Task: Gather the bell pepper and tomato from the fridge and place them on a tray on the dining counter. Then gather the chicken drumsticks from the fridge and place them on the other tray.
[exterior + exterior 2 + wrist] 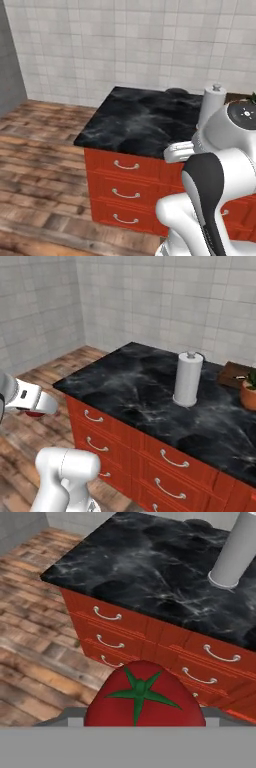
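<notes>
You have the tomato (pixel 144 698) right at the gripper (pixel 144 724), sitting between its jaws, green star-shaped stem facing the hand camera; the jaws are clamped wide on it. It hangs in front of the red drawer cabinet (pixel 165 647), out from its black marble top (pixel 150 572), over the wood floor (pixel 35 637). A white paper towel roll (pixel 188 378) stands upright on that top

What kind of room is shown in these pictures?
Most likely a kitchen: red drawer cabinets under a black marble top, a paper towel roll on it, and tiled walls.
</notes>
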